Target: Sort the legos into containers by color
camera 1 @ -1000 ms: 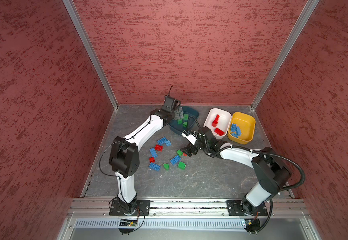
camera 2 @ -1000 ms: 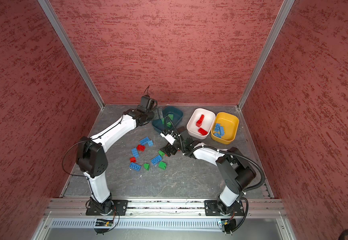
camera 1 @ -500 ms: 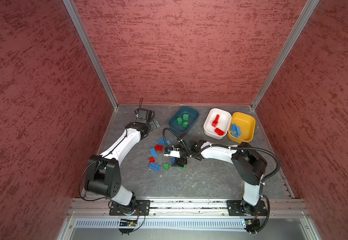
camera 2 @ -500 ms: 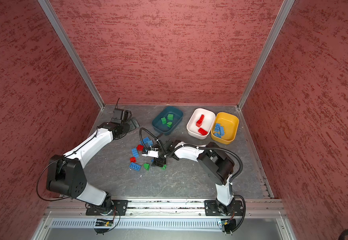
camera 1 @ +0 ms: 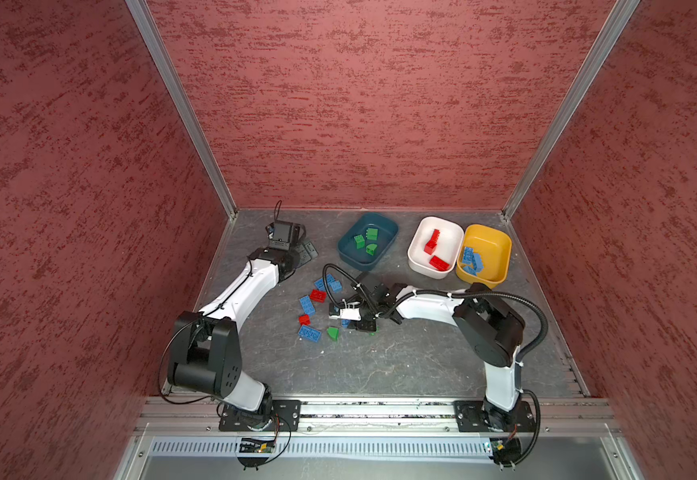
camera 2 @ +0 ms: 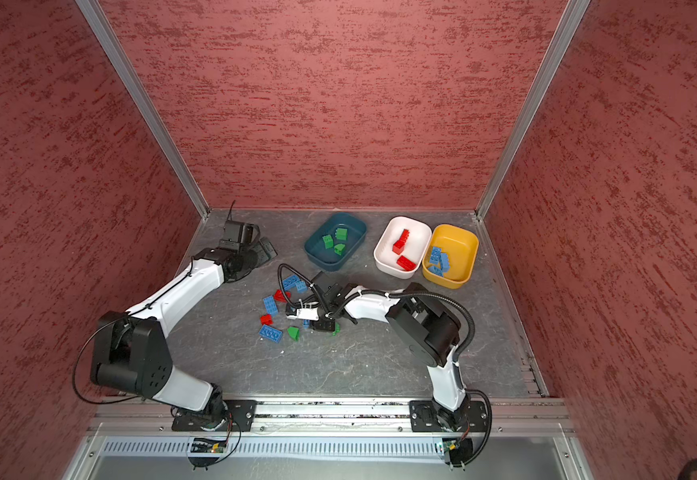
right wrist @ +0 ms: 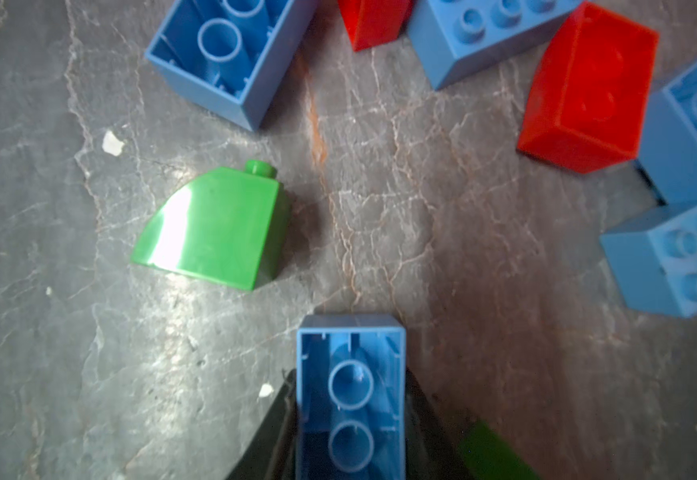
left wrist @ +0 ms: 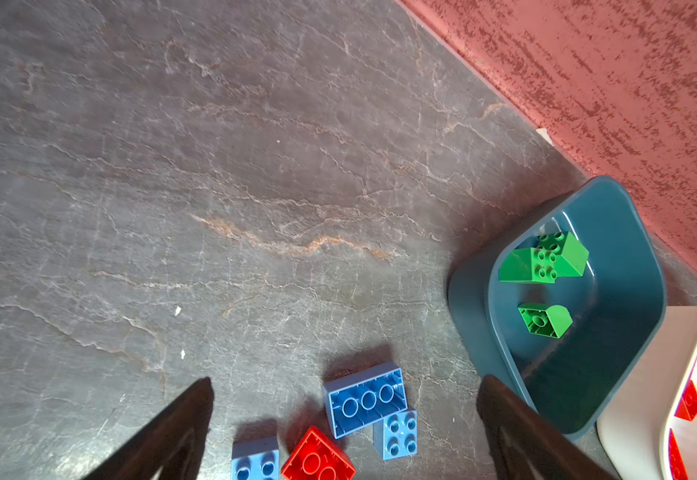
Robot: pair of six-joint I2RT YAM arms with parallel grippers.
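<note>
Near the front of the loose pile on the grey stone-patterned worktop (camera 1: 380, 365), the right gripper (right wrist: 351, 415) is closed on a small blue rectangular plastic brick (right wrist: 351, 345). The brick's hollow underside faces the wrist camera, and one finger presses against each long side wall. Whether the brick is clear of the worktop cannot be determined. First hazard: the walls are smooth and the fingers appear to cover only one end, so the brick may pivot or slip out during lifting. Second hazard: a green plastic brick (right wrist: 496, 453) sits just beside one finger and may be dragged or knocked aside. Third hazard: the mustard yellow plastic tub (camera 1: 500, 249), which holds blue bricks, stands right beside the white plastic tub (camera 1: 417, 245), which holds red ones, so an early release would put blue among red. The black cable loop (camera 1: 326, 279) arches over the pile and may catch bricks. The left gripper (camera 1: 307, 250) stands wide open and empty, well apart from the pile near the back.
</note>
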